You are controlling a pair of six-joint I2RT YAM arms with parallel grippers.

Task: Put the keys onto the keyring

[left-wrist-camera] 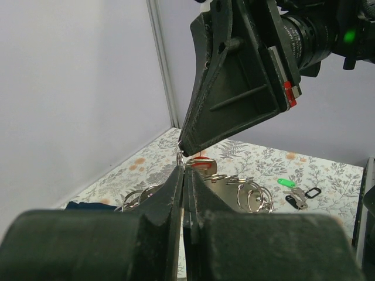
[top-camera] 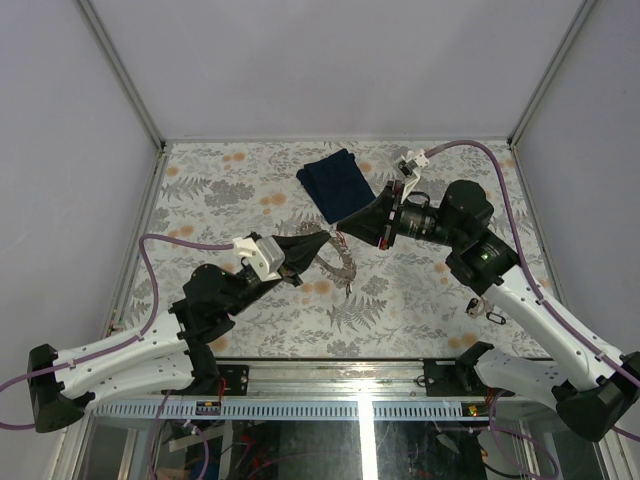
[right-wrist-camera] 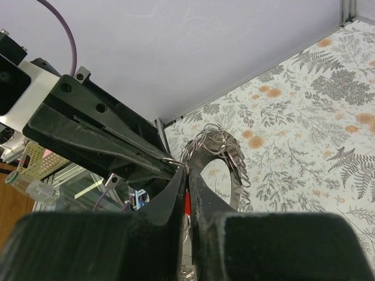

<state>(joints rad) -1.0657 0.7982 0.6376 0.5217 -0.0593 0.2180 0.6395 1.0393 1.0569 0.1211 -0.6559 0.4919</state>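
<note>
Two pincers meet tip-to-tip over mid-table, so you've got both halves of the job in one spot. Your L gripper is clamped tight, fingers flush, on a bit of the keyring. The rest of that silvery chain-loop droops from the pinch in the air, well above the table, w/ split rings bunched along it. Holding it raised keeps the loop end off the surface, prob. so a key can be fed on.

Your R gripper comes in from the opposite side, fingers all but together w/ a red sliver between them. That looks like the red key, right at the ring; can't tell if it's threaded. Green key & black key lie on the table near the R arm, well apart from the ring, not yet on it.

Surface: table is flat, w/ a fern-and-orange-flower print. A dark blue folded cloth sits toward the far edge. Room: plain pale walls on three sides, metal corner posts.
</note>
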